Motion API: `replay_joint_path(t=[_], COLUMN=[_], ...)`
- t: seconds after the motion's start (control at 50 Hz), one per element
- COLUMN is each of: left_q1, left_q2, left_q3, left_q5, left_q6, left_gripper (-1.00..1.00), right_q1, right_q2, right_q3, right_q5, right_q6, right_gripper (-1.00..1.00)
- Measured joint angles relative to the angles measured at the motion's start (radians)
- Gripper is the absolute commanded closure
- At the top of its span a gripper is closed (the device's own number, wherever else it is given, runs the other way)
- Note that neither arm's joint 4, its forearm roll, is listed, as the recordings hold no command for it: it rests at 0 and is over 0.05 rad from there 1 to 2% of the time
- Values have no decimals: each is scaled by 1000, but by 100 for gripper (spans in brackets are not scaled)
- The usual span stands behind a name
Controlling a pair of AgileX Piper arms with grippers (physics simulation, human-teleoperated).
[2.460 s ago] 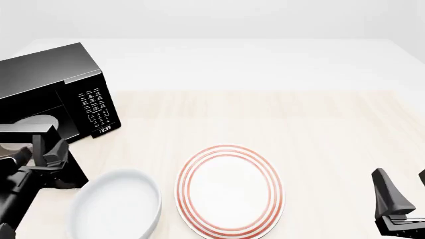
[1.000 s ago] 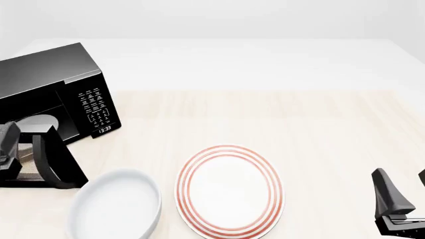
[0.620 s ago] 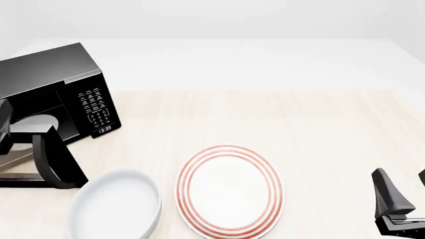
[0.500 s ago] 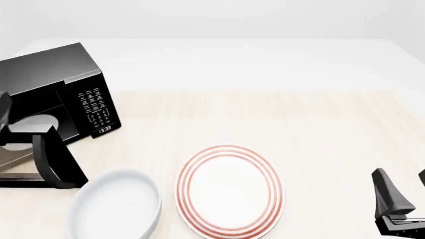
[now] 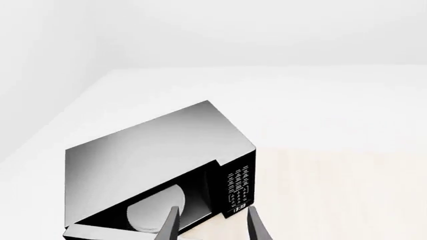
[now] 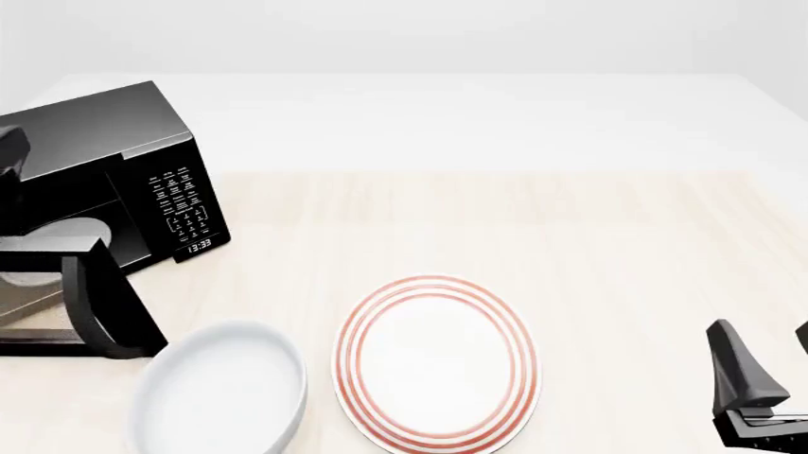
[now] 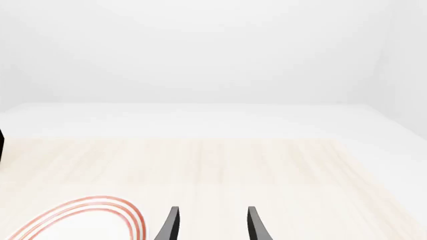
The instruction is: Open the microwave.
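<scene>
Sitting at the far left of the table (image 6: 606,218), the microwave (image 6: 95,142) is angled, keypad (image 6: 177,203) and clock (image 6: 200,246) facing the front camera. Door (image 6: 76,312) swung wide open toward the near side, its handle (image 6: 79,293) standing up at the free edge; door's left part cut off by the frame edge. Pale turntable (image 6: 63,232) shows inside the cavity, partly hidden by the door top. In the left wrist view the microwave (image 5: 160,160) is seen from above and in front, cavity open, turntable (image 5: 157,210) half visible, door only a sliver at the frame edge.

Left gripper (image 5: 211,227): two finger tips apart with nothing between them, held off the microwave, not touching it. In the front view only a dark bit of the left arm (image 6: 10,156) pokes in at the left edge, in front of the oven top; gripper itself out of frame there.

White bowl (image 6: 221,392) sits just beside the open door's corner, bottom cut off. Red-rimmed plate (image 6: 436,359) to its right, close but apart.

Right gripper (image 7: 211,225): fingers spread, empty, above bare wood near the plate's rim (image 7: 100,210). Front view shows it (image 6: 764,397) at the lower right corner, partly cropped, well apart from the microwave.
</scene>
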Motion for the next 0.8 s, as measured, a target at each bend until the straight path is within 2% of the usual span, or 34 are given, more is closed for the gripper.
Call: replay_joint_path(t=[0.58,0.8], left_q1=[-32,-46], left_q2=[173,223], left_q3=[-177,-214], left_q5=[213,285], left_q6=[-32,-35], left_gripper=[-100,-100], right_q1=[0,0], right_q2=[0,0], right_q3=[0,0], right_q5=[0,0], right_q6=[0,0], right_gripper=[-100,-100])
